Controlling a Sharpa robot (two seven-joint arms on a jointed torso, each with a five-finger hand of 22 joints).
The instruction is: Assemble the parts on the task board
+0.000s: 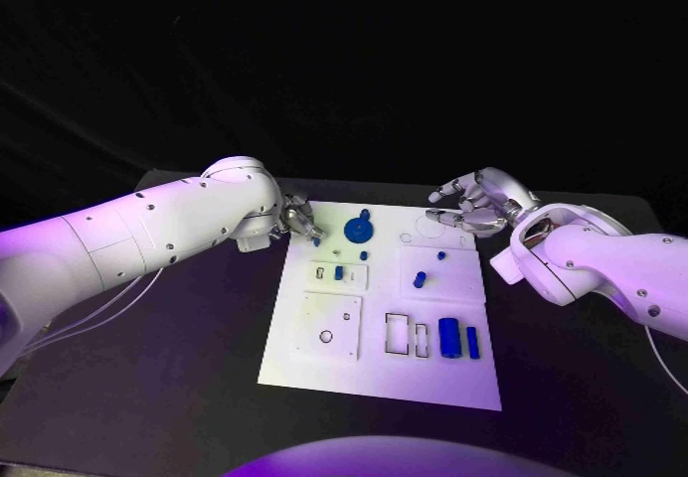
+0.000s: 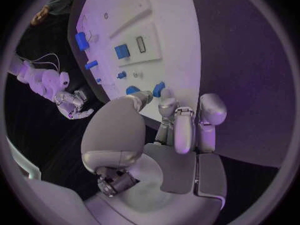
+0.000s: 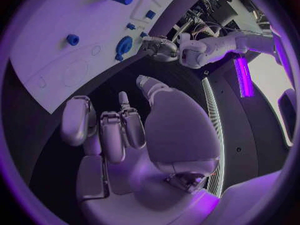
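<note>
The white task board (image 1: 376, 370) lies in the middle of the black table. A blue gear (image 1: 357, 232) sits near its far edge, and a blue cylinder (image 1: 450, 338) and a slim blue bar (image 1: 472, 342) lie toward its near right. My left hand (image 1: 297, 220) is at the board's far left edge, beside the gear. It hovers part open over a small blue part (image 2: 158, 89). My right hand (image 1: 473, 204) hovers at the far right corner with loosely bent fingers and nothing in them. The right wrist view shows the gear (image 3: 123, 45) and the left hand (image 3: 159, 48).
Small blue pieces stand mid-board (image 1: 338, 271) and to the right (image 1: 421, 280). Empty rectangular slots (image 1: 398, 333) sit beside the cylinder, and a raised white plate (image 1: 331, 323) is at the near left. Bare black table (image 1: 172, 358) surrounds the board.
</note>
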